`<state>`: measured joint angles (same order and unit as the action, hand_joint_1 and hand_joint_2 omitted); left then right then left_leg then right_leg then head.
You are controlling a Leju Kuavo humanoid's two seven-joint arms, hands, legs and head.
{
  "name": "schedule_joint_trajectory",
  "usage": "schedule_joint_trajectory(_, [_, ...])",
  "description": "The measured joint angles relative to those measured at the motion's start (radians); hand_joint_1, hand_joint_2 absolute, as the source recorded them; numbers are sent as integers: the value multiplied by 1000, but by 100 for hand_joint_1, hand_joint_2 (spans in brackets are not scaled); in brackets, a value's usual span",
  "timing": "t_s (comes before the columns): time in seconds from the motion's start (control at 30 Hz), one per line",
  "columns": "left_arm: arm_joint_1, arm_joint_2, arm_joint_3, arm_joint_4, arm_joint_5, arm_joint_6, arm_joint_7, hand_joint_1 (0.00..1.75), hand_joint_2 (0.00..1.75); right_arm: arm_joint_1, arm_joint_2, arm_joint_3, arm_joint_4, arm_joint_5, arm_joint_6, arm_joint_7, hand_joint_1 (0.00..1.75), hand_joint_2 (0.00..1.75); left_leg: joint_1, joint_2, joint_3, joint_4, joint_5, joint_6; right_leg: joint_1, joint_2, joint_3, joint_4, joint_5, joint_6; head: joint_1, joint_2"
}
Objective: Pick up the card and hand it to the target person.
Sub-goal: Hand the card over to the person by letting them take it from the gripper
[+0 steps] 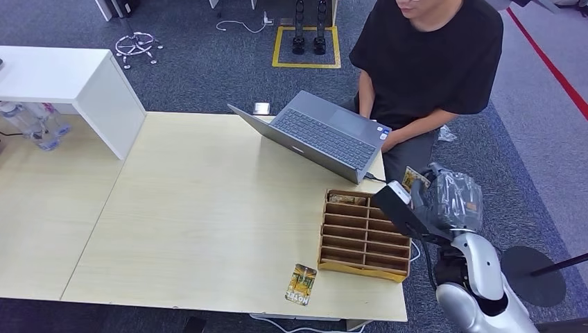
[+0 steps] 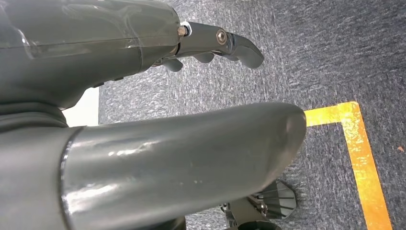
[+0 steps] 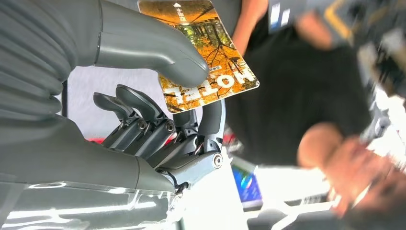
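An orange card printed HOTEL (image 3: 210, 62) is pinched between the thumb and a finger of my right hand (image 3: 143, 129). In the head view that hand (image 1: 451, 201) is raised off the table's right edge, beside the wooden box, with the card (image 1: 414, 178) sticking out toward the person. The person in a black shirt (image 1: 423, 62) sits behind the laptop, one of their hands (image 1: 388, 140) by its corner. In the right wrist view their hand (image 3: 335, 158) is blurred, a little way from the card. My left hand (image 2: 95, 43) hangs over carpet, holding nothing, fingers apart.
An open grey laptop (image 1: 326, 135) lies at the table's far right. A wooden divided box (image 1: 364, 232) sits near the right front corner, a second card (image 1: 301, 283) left of it at the front edge. A white stand (image 1: 76, 83) and bottles (image 1: 35, 125) are at the left.
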<state>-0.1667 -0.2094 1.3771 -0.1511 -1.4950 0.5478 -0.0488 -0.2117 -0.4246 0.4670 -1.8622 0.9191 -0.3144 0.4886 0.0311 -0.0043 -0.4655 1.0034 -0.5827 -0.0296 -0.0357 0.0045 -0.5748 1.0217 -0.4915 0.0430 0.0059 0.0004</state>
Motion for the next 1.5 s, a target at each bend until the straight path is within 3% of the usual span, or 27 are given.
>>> schedule_joint_trajectory(0.47, [1,0,-4,0,-6,-18,-10,0,0,69,-82,-277,-45,125,-125,-30,166,175,0,0,0,0,0,0,0,0,0,0,0,0,0,0])
schedule_joint_trajectory(0.73, [0,0,-17,0,-7,-27,-15,0,0,88,-81,-334,20,105,-147,-76,164,175,0,0,-2,0,0,0,0,0,0,0,0,0,0,0])
schedule_joint_trajectory(0.83, [0,0,-20,0,-7,-27,-15,0,0,88,-75,-336,57,31,-154,-91,162,175,0,0,-3,0,0,0,0,0,0,0,0,0,0,0])
schedule_joint_trajectory(1.0, [0,-1,-30,0,-7,-25,-15,0,0,83,-54,-325,135,-233,-176,-154,163,175,0,0,-3,0,0,0,0,-1,0,0,0,0,0,0])
schedule_joint_trajectory(1.23, [-1,-3,-32,0,-7,-24,-17,0,0,69,-6,-300,245,-610,-235,-343,162,175,0,0,-3,0,0,0,0,-1,0,0,0,0,0,0])
schedule_joint_trajectory(1.37, [-1,-3,-33,0,-7,-24,-19,0,0,64,22,-288,289,-675,-260,-414,162,175,0,0,-3,0,0,0,0,-1,0,0,0,0,0,0])
schedule_joint_trajectory(1.5, [-1,-3,-33,0,-7,-24,-20,0,0,59,41,-280,314,-685,-271,-434,162,175,0,0,-3,0,0,0,0,-1,0,0,0,0,0,0])
